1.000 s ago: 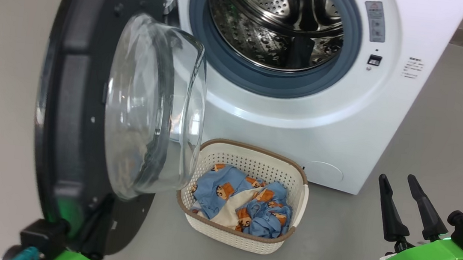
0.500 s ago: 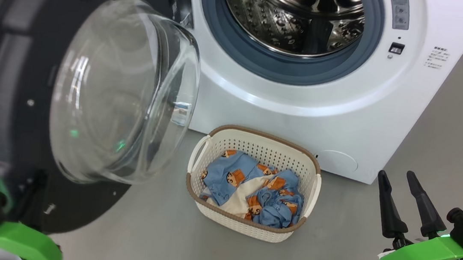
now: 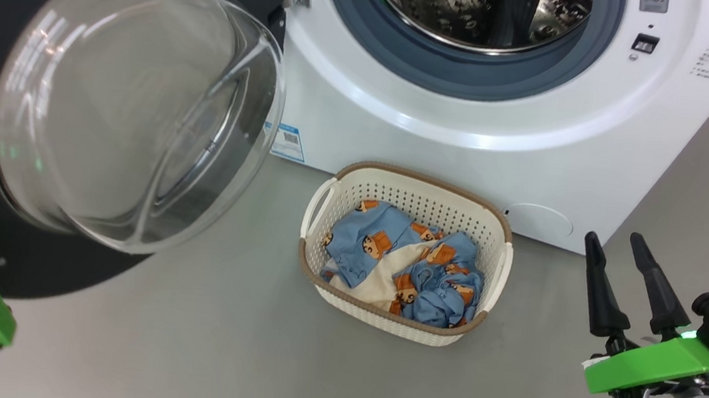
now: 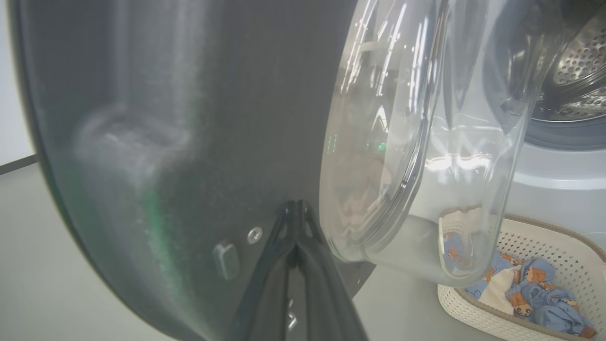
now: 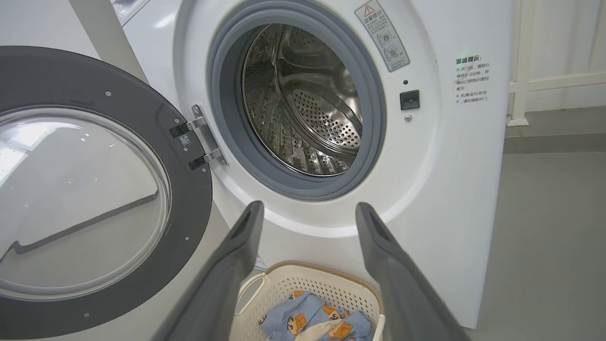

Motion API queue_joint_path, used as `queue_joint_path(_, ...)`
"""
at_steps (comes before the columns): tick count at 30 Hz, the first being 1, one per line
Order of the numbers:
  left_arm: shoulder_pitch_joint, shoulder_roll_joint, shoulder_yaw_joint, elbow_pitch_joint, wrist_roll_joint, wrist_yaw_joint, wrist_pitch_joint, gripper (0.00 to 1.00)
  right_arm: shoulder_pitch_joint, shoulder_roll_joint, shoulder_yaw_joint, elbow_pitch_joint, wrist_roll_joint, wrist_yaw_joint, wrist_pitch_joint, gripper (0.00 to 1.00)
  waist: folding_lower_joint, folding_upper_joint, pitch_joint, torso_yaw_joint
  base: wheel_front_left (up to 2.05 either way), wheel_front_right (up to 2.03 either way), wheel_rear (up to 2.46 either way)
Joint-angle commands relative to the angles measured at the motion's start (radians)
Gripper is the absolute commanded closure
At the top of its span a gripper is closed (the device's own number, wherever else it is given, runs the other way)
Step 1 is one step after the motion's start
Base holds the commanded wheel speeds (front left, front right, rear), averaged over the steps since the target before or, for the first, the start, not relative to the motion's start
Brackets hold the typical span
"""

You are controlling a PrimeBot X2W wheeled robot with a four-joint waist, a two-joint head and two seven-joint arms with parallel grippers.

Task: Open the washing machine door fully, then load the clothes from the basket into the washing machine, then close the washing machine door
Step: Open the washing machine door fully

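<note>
One washing machine (image 3: 465, 151), one door (image 3: 134, 97) open at left, one basket (image 3: 382, 313) on the floor (image 3: 213, 355) before it holding clothes (image 3: 407, 264), count unclear. Right claw (image 3: 614, 238) spread, empty. Left wrist: left claw (image 4: 296, 204) pinched together at the door's black ring. Right wrist: one drum (image 5: 307, 109), no clothes inside. Door wider than a second ago; head camera shifted.

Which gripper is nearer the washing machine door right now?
Left. The left gripper, shut, has its fingertips at the black ring of the washing machine door, seemingly touching it. The right gripper hangs open on the far side of the basket, well clear of the door.
</note>
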State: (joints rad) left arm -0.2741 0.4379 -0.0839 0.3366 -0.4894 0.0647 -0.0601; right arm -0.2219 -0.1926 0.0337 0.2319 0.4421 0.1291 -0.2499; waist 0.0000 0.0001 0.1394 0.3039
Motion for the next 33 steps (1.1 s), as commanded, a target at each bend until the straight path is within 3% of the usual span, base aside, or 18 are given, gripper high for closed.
queue_joint_path(1,-0.069,0.069,0.059,0.006,0.0,0.003,0.002,1.0,-0.029,-0.003,0.018,-0.027,-0.004,0.002,-0.012,0.0,0.0,-0.0001,0.015,0.008,0.0,0.0,0.0)
queue_joint_path(15,-0.304,0.136,0.027,0.297,0.018,-0.064,-0.006,1.0,-0.066,0.016,0.006,-0.028,-0.012,0.002,-0.012,0.0,0.0,-0.0001,0.068,0.018,0.0,0.0,0.0)
queue_joint_path(33,-0.445,0.114,0.004,0.542,0.012,-0.092,-0.095,1.0,-0.073,0.022,0.006,-0.018,-0.006,0.002,-0.012,0.0,0.0,-0.0001,0.066,0.02,0.0,0.0,0.0)
